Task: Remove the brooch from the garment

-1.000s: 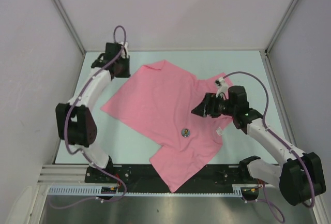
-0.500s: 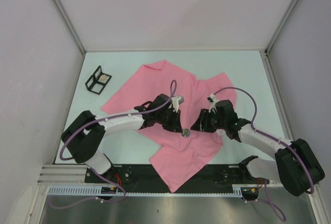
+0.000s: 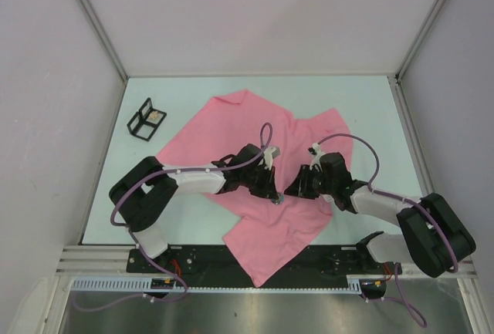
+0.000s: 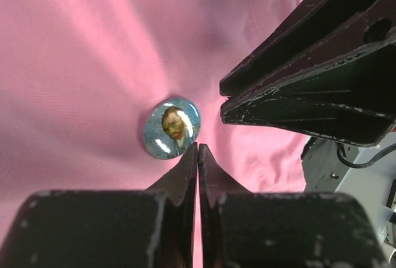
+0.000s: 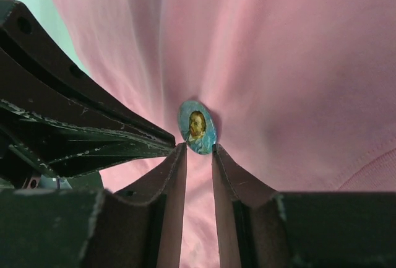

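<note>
The garment (image 3: pixel 239 126) is seemingly pinned beside the brooch (image 4: pixel 172 127) by the closed left claw (image 4: pixel 198 148); the right claw (image 5: pixel 199 148) is narrowed for gripping.

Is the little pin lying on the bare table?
No, the pin sits on the pink shirt, with cloth puckered around it.

A pale mint-green flat desk (image 3: pixel 370 110) fills the middle of the frame, boxed in by plain light-grey walls (image 3: pixel 262 18) with slim aluminium corner posts (image 3: pixel 92 19). The light is soft and even.
</note>
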`<state>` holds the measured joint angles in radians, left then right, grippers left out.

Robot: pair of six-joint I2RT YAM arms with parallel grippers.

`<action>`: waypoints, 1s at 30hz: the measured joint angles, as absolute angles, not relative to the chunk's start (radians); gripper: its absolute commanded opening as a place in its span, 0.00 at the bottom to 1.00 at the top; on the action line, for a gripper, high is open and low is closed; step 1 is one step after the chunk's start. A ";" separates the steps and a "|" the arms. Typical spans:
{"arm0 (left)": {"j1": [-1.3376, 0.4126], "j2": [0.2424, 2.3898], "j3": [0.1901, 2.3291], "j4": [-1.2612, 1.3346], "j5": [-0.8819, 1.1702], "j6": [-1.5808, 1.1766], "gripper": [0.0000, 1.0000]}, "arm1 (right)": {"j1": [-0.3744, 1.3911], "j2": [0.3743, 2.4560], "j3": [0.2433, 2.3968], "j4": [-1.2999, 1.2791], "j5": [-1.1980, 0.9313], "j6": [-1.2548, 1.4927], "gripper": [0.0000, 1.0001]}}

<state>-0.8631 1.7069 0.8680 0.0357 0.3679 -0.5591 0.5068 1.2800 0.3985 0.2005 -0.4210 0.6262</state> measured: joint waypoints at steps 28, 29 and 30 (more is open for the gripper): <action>-0.863 1.744 0.868 0.017 0.321 -0.557 0.14 | 0.544 1.450 0.394 0.369 -0.469 0.654 0.22; -0.863 1.737 0.866 0.015 0.313 -0.554 0.18 | 0.544 1.450 0.394 0.373 -0.471 0.659 0.22; -0.863 1.727 0.862 0.014 0.299 -0.550 0.19 | 0.544 1.450 0.394 0.375 -0.473 0.663 0.22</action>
<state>-0.8631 1.7267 0.8616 0.0139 0.2989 -0.5503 0.5438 1.4502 0.3943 0.3748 -0.4732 0.6632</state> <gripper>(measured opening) 0.127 0.245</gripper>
